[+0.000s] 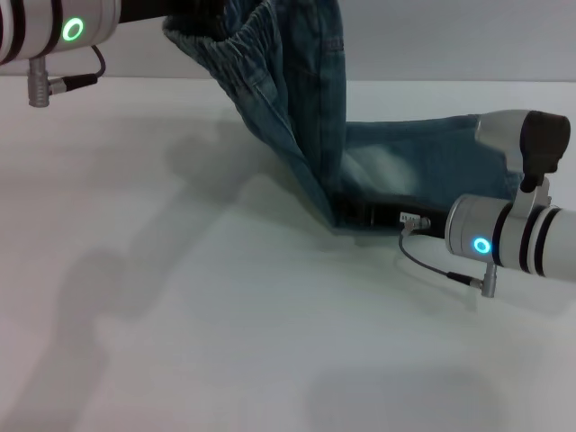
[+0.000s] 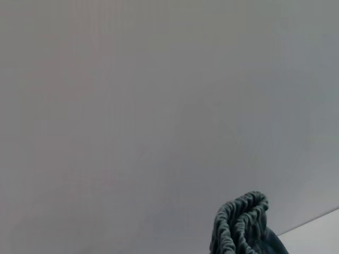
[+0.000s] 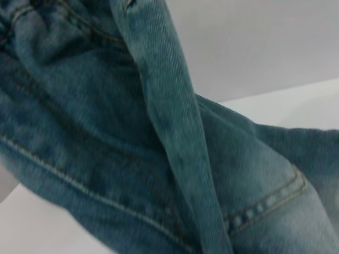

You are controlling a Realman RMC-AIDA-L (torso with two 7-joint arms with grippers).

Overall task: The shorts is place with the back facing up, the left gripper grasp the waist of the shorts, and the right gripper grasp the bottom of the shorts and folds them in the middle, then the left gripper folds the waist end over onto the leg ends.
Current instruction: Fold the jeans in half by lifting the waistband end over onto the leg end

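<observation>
You get soft, even light here. Big pale shadows lie on the white tabletop (image 1: 225, 342). Up close, the shorts (image 3: 132, 132) look a bit blurry.

the shorts (image 1: 360, 171) lie on the table (image 1: 180, 342) at right, the waist (image 1: 225, 45) lifted behind-left.

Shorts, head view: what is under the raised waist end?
Under the lifted waist of the shorts there is bare white table with its shadow. The left gripper holding it is at the top left; the right gripper sits at the fold, its fingers hidden by denim.
</observation>
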